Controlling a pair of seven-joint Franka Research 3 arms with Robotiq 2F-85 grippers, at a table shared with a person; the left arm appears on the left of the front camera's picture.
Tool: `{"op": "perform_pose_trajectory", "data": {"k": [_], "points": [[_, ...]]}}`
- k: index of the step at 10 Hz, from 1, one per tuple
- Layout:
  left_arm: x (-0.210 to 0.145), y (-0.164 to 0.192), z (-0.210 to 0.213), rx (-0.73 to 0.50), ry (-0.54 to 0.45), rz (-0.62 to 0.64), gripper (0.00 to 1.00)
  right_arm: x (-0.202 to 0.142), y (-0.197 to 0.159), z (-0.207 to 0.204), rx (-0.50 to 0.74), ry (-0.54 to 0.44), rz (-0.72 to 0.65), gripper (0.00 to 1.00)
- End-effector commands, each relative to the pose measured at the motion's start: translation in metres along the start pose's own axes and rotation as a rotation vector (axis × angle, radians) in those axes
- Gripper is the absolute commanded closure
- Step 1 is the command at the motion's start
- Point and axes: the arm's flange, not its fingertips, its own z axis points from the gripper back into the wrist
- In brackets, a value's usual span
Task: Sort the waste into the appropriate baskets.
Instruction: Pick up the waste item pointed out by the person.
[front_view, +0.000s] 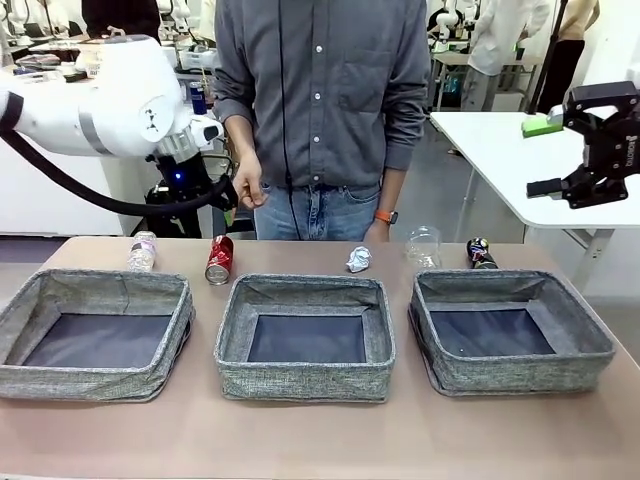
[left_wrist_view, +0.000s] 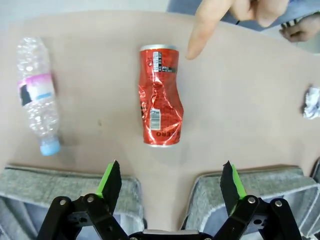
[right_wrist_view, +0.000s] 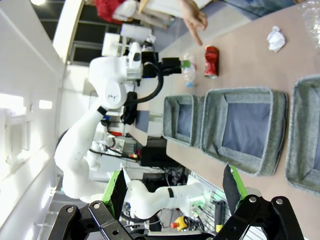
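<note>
Though dented in the middle, the red can (left_wrist_view: 160, 95) shows a barcode, small white print and letters like "ERO" near its lower rim; the rest is too creased to read. It lies on its side at centre of the left wrist view, and at left-centre of the front view (front_view: 219, 259), on the table (front_view: 320, 430) behind the gap between the left basket (front_view: 100, 283) and the middle basket (front_view: 305, 288).

The plastic bottle (left_wrist_view: 37, 92) lies at left with a pale blue cap and a pink-white label with a dark patch; its print is too small to read. The paper ball (front_view: 358, 260) sits behind the middle basket and is cut by the right edge in the left wrist view. The clear cup (front_view: 423, 246) and dark can (front_view: 480, 253) are behind the right basket (front_view: 510, 285); the can's print is unreadable.

The person's hand (left_wrist_view: 235, 15), cut off at the top edge, points one finger down near the red can's top end.

The left gripper (left_wrist_view: 170, 170) looks down over the basket gap, fingers spread wide, holding nothing. The white left arm (front_view: 110, 100) enters from upper left and its gripper is visible in the front view. The right gripper (front_view: 545, 157) hangs high at upper right, fingers pointing left and spread, empty; its own view (right_wrist_view: 175, 175) shows the same.
</note>
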Motion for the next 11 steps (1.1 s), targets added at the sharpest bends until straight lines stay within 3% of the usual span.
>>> {"op": "perform_pose_trajectory", "data": {"k": [1,7,11], "points": [[0.014,-0.001,-0.007,0.006,0.018,0.049,0.0,0.003,0.0,-0.002,0.026,-0.009,0.029,0.0],[0.018,0.008,-0.092,0.095,0.106,0.017,0.0,0.003,0.0,-0.002,0.026,-0.009,0.029,0.0],[0.009,0.007,-0.109,0.086,0.118,0.015,0.0,0.003,0.0,-0.002,0.026,-0.009,0.029,0.0]]}}
